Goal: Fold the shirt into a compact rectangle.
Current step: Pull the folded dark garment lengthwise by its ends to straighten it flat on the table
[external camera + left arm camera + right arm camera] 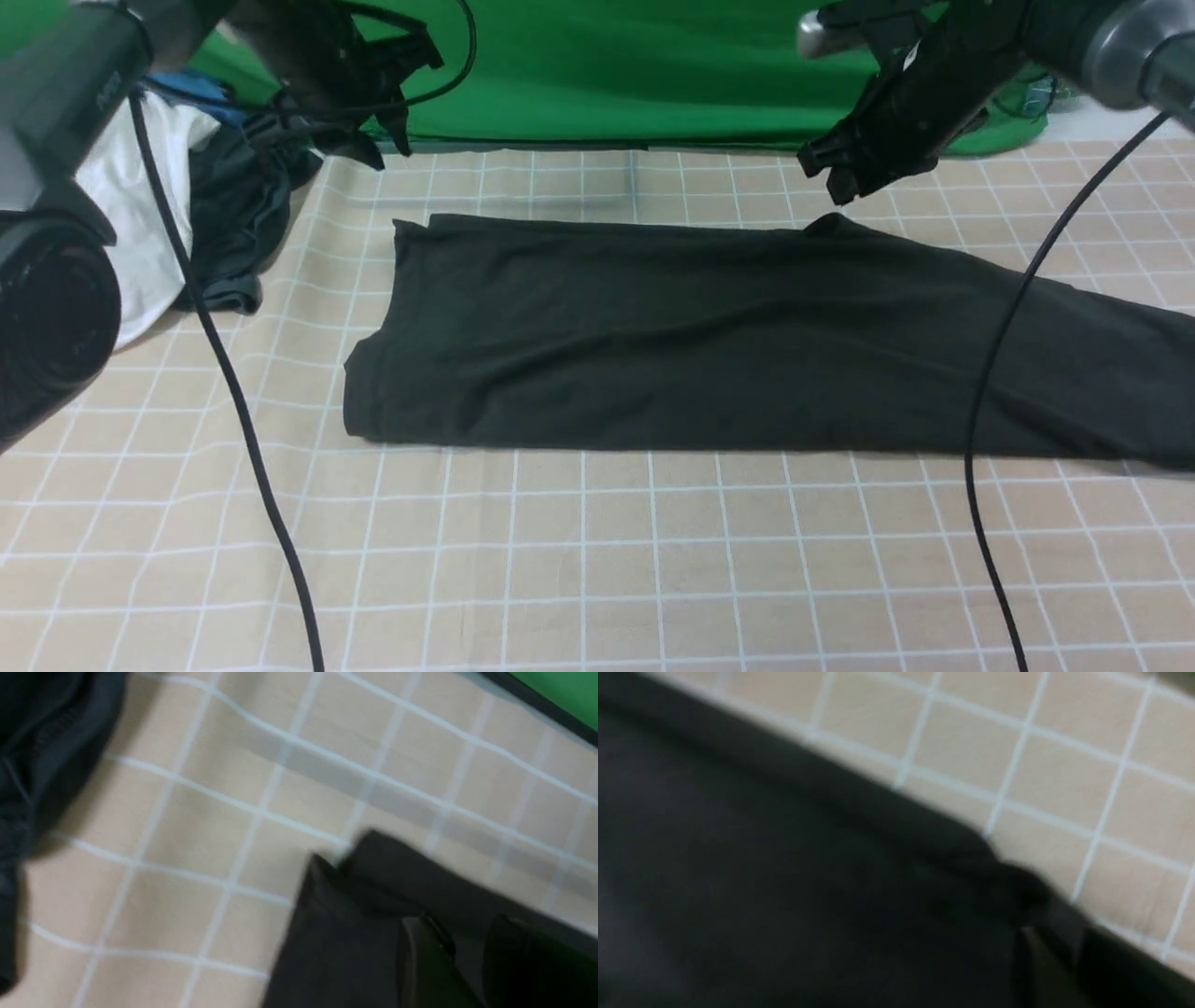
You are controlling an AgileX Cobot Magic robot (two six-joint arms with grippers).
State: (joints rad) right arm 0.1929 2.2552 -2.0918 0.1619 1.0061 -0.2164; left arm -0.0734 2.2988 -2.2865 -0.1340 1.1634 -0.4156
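The black shirt lies flat on the checked table cloth as one long folded band, running off the right edge. My left gripper hangs above the table beyond the shirt's far left corner. In the left wrist view its fingers stand apart, open, with nothing between them but the fabric below. My right gripper hovers just over a small raised peak on the shirt's far edge. That view is blurred. It shows a narrow gap at the gripper and the peak just past the tips.
A pile of other clothes lies at the far left: a white garment, a dark grey one and something blue. A green backdrop closes the far side. Black cables hang over the table.
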